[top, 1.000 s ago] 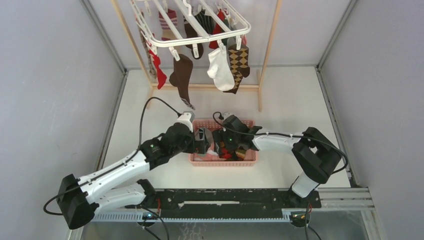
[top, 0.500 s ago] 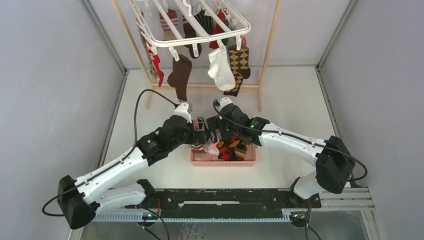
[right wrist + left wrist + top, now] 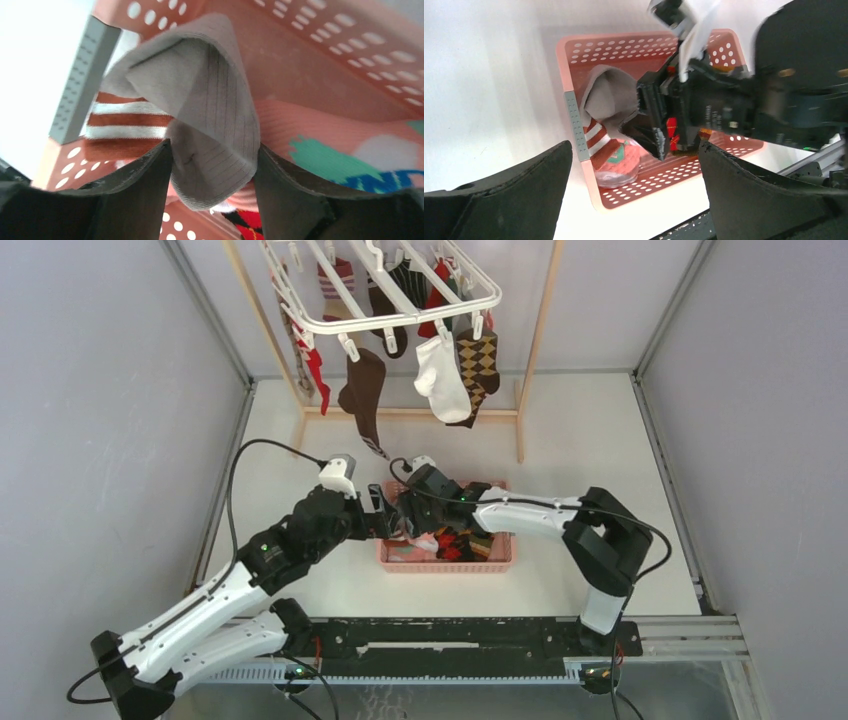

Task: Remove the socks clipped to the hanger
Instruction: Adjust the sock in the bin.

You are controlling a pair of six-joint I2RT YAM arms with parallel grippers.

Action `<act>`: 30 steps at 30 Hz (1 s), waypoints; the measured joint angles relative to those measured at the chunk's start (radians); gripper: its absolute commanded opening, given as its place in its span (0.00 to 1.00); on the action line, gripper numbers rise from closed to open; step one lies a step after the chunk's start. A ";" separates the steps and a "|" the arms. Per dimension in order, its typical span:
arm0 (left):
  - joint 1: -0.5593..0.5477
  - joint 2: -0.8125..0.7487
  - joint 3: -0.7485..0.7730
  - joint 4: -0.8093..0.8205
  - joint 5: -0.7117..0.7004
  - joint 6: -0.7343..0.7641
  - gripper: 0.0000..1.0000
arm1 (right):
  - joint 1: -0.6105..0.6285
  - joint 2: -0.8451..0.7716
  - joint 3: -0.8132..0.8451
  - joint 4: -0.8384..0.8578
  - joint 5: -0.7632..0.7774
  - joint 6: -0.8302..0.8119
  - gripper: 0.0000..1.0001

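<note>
Both arms have swung left since half a second ago, and our right hand [image 3: 214, 150] has dropped into the left end of the basket [image 3: 498, 562], closing on a grey sock [image 3: 200, 90]. Our left hand [image 3: 634, 150] hovers just beside it, spread apart, holding nothing. At the top of the frame the hanger [image 3: 400, 310] carries the socks [image 3: 445, 375], still clipped, well apart from both hands

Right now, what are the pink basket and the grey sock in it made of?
The pink basket looks like hard, smooth plastic: stiff walls with rows of round holes. The grey sock looks like soft knitted fabric, matte, with fine ribs and floppy folds.
</note>
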 measured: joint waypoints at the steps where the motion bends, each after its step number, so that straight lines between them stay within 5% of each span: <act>1: 0.000 -0.008 -0.003 -0.002 -0.002 -0.001 1.00 | 0.004 0.018 0.000 0.002 0.000 0.007 0.59; 3: 0.000 -0.020 -0.005 -0.008 -0.006 -0.002 1.00 | 0.011 0.056 -0.003 0.010 0.002 0.021 0.48; 8: 0.000 -0.021 -0.006 -0.014 -0.009 -0.003 1.00 | 0.013 0.093 -0.018 0.029 0.006 0.039 0.45; 15: 0.000 -0.003 -0.006 -0.014 -0.009 -0.002 1.00 | 0.021 0.032 -0.042 0.028 0.007 0.023 0.73; 30: 0.000 0.033 -0.006 -0.005 -0.009 -0.002 1.00 | 0.041 -0.170 -0.098 -0.011 0.005 -0.048 0.76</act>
